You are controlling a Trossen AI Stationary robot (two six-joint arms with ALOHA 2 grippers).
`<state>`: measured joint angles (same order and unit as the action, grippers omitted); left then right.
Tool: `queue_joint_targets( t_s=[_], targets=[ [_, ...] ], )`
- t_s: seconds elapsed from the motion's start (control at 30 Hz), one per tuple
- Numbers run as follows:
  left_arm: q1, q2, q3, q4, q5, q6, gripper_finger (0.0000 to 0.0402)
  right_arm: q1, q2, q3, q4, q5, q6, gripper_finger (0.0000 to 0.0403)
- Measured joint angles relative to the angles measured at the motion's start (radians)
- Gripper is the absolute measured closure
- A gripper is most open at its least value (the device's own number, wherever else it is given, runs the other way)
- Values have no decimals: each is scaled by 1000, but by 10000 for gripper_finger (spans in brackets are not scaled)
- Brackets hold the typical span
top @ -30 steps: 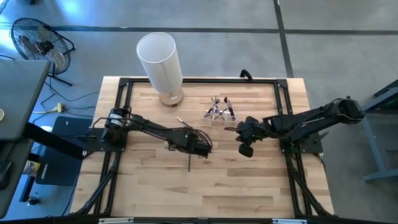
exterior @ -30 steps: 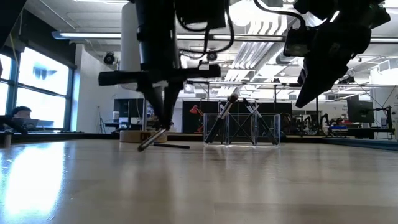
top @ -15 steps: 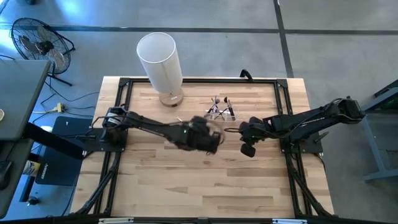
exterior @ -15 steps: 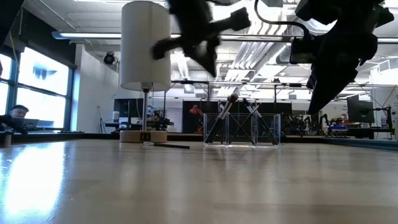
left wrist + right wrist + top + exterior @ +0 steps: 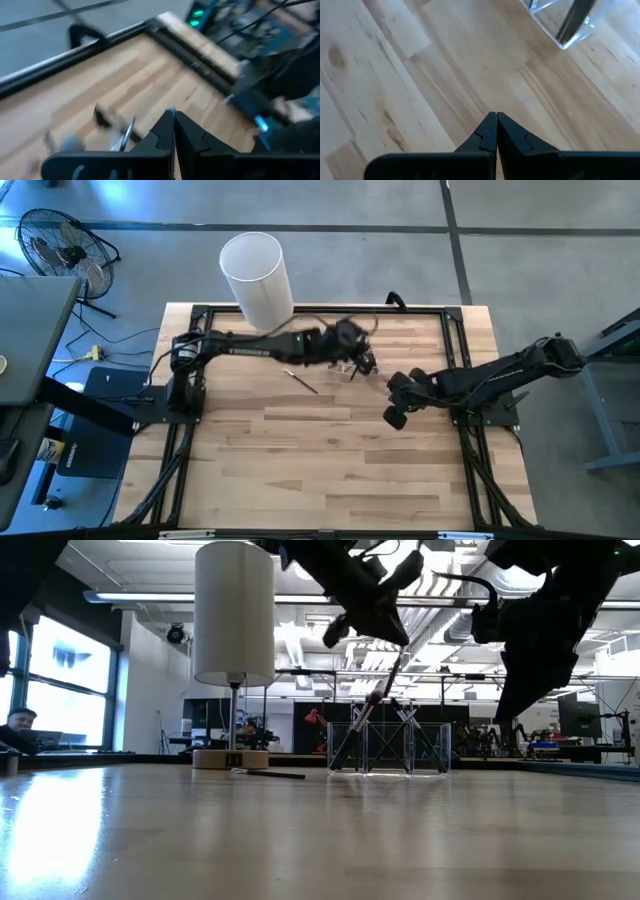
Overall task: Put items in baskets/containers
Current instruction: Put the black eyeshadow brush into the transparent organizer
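A clear plastic holder (image 5: 392,748) stands toward the table's far edge with several dark brushes (image 5: 350,735) leaning inside it. In the high view my left gripper (image 5: 362,358) partly covers the holder (image 5: 352,368). My left gripper (image 5: 402,640) hangs above the holder, shut on a thin brush (image 5: 393,678). Another brush (image 5: 300,380) lies flat on the wood, left of the holder. My right gripper (image 5: 394,418) waits shut above the table, right of and nearer than the holder, with the holder's corner (image 5: 560,27) ahead of it. My left gripper pinches the thin brush by its upper end (image 5: 403,656) between its two shut fingertips, which slant down from the table's left. The brush hangs slanted below the fingers, over the holder and clear of the table. In the wrist view only a small tip (image 5: 171,109) shows.
A tall white cylinder on a wooden base (image 5: 258,275) stands at the far left of the table. Black frame rails (image 5: 300,310) run along the table's edges. A fan (image 5: 55,245) stands on the floor to the left. The near half of the table is bare wood (image 5: 330,470).
My left gripper has risen from the middle of the table with a brush. It has swung toward the far edge and right until it is above the holder, rolling its wrist on the way. The brush, lifted clear, now hangs below the fingers.
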<state>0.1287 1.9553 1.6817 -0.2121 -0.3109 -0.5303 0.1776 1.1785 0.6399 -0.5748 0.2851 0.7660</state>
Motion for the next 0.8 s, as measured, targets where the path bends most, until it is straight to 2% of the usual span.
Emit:
queue_joint_targets(
  t_s=[0.2, 0.4, 0.63, 0.8],
  targets=[
    [129, 0, 0, 207, 310, 113, 401, 20, -44, 0, -61, 95, 156, 402],
    [224, 0, 0, 348, 597, 201, 401, 12, -63, 0, -87, 130, 278, 402],
    [245, 0, -8, 362, 780, 399, 401, 0, -62, 0, -95, 137, 363, 402],
    [237, 16, -47, 364, 804, 444, 401, -10, -63, 0, -94, 128, 408, 402]
  ],
)
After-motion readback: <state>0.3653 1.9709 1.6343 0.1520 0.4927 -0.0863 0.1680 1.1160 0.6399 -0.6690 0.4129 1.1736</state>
